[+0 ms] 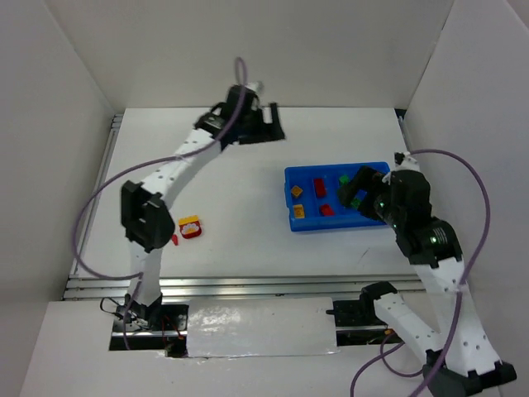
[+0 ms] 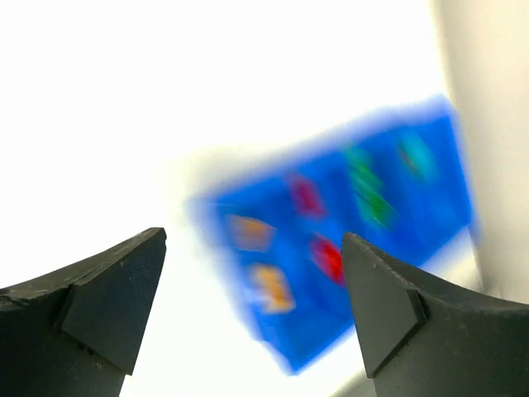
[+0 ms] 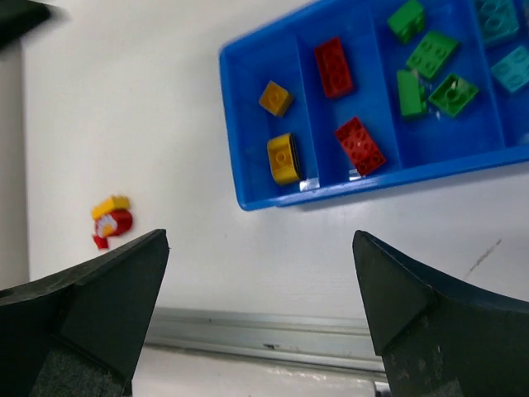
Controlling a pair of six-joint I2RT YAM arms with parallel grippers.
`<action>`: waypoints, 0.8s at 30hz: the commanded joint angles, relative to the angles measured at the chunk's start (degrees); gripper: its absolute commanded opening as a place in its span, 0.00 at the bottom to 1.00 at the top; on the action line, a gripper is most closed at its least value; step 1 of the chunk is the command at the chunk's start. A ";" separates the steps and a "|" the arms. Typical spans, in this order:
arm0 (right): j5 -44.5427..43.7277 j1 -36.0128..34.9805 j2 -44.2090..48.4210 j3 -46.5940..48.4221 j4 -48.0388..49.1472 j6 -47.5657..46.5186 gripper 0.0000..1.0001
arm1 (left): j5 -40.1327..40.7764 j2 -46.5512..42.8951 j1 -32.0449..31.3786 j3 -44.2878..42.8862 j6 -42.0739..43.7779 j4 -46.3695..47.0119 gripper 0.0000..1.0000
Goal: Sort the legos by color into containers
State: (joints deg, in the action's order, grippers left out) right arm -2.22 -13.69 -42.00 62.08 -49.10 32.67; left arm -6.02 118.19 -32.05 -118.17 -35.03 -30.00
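The blue tray [image 1: 291,173] lies right of the table's centre. In the right wrist view its compartments [image 3: 256,203] hold, from left to right, two yellow legos [image 3: 276,98], two red legos [image 3: 333,66], several green legos [image 3: 431,55] and two teal legos [image 3: 514,68]. One red-and-yellow lego [image 1: 190,227] lies loose on the table at the left and also shows in the right wrist view [image 3: 112,217]. My right gripper [image 1: 357,188] is open and empty above the tray's right part [image 3: 260,240]. My left gripper [image 1: 271,124] is open and empty at the back of the table [image 2: 253,238], where the tray [image 2: 314,347] looks blurred.
White walls close in the table on the left, back and right. A metal rail [image 1: 248,285] runs along the near edge and another [image 1: 111,132] along the left edge. A small red piece [image 1: 174,239] lies beside the loose lego.
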 commanded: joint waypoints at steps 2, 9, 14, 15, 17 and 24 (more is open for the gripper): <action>5.21 -2.12 -10.27 0.76 3.04 -2.69 1.00 | 25.68 -13.06 9.62 7.23 -5.48 -17.96 0.99; 2.31 -11.78 -24.34 7.61 4.36 -1.82 1.00 | 20.54 -28.97 17.63 36.06 -5.41 -18.27 0.99; 5.46 -13.64 -28.13 9.54 7.70 -1.73 1.00 | 14.12 -28.72 18.61 43.71 -0.50 -17.38 1.00; 6.08 -13.81 -28.75 9.72 8.05 -1.73 1.00 | 13.85 -28.37 18.61 44.42 -0.13 -16.94 0.99; 7.66 -14.17 -30.42 10.60 8.32 -2.08 1.00 | 14.37 -27.06 18.78 45.91 0.04 -17.46 1.00; 8.46 -14.70 -31.22 10.07 9.28 -1.99 1.00 | 17.10 -24.42 19.13 50.31 -3.64 -17.03 0.99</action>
State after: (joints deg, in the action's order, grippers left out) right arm 5.28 -27.99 -73.65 70.48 -42.74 31.40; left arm 10.24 92.95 -13.30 -69.23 -37.69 -47.75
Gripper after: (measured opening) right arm 0.996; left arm 0.994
